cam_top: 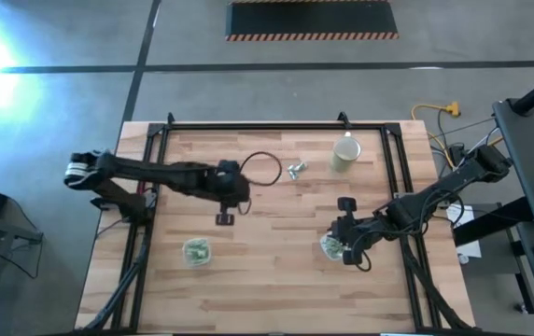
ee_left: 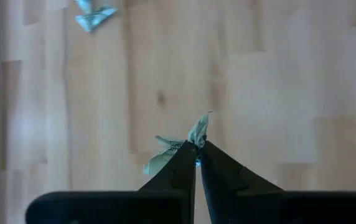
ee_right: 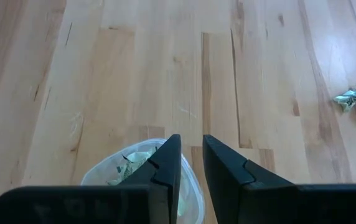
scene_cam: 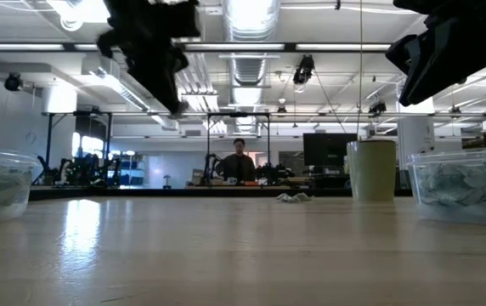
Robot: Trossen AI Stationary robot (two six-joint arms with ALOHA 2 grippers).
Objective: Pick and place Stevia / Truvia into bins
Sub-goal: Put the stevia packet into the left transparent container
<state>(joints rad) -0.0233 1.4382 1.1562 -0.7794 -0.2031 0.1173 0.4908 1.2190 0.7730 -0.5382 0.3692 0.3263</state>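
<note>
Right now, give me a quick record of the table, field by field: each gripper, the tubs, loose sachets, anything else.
left gripper: shut on a sachet, raised above the table's middle
right gripper: open, empty, over the right tub
left tub: holds sachets, near the front left
right tub: holds sachets, front right
loose sachets: small cluster toward the back, beside the beige cup
other: thin dark cable loop on the left arm
background: a person far behind the table
</note>
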